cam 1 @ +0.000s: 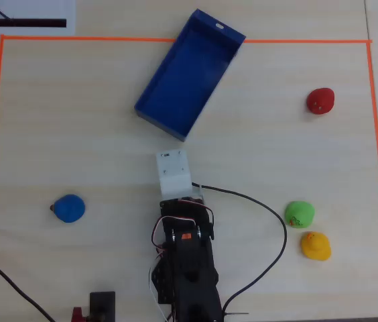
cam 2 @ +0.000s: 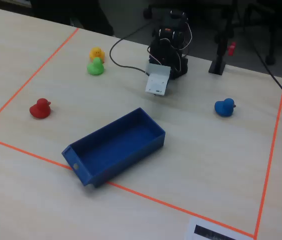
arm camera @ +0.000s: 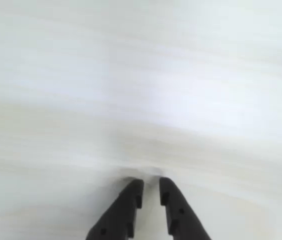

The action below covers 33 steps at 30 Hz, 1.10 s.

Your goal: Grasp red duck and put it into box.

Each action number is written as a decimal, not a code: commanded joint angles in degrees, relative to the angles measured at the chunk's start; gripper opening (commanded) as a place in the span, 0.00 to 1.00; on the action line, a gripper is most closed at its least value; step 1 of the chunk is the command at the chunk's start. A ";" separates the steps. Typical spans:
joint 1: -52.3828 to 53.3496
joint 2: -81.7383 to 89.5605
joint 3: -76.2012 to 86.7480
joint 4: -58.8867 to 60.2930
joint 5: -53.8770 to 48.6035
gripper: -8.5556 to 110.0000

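Black fingers of the gripper (arm camera: pixel 151 186) fill the bottom of the wrist view, almost together with only a thin gap, and nothing is between them, just bare bench (arm camera: pixel 141 90). Going left to right in the overhead view, a blue duck (cam 1: pixel 69 208) sits on the left, the arm (cam 1: pixel 185 261) is folded in the middle with the box (cam 1: pixel 189 75) above it, and the red duck (cam 1: pixel 320 100) sits far off on the right, well apart from the box. A green duck (cam 1: pixel 299 214) and a yellow duck (cam 1: pixel 316 245) sit lower right. I think the job has not started. Next the arm needs to swing right and open up over the red duck.
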 commanded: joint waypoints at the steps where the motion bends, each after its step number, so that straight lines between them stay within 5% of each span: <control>1: 0.44 0.09 0.00 1.41 0.18 0.08; 33: 0.44 0.09 0.00 1.41 0.18 0.08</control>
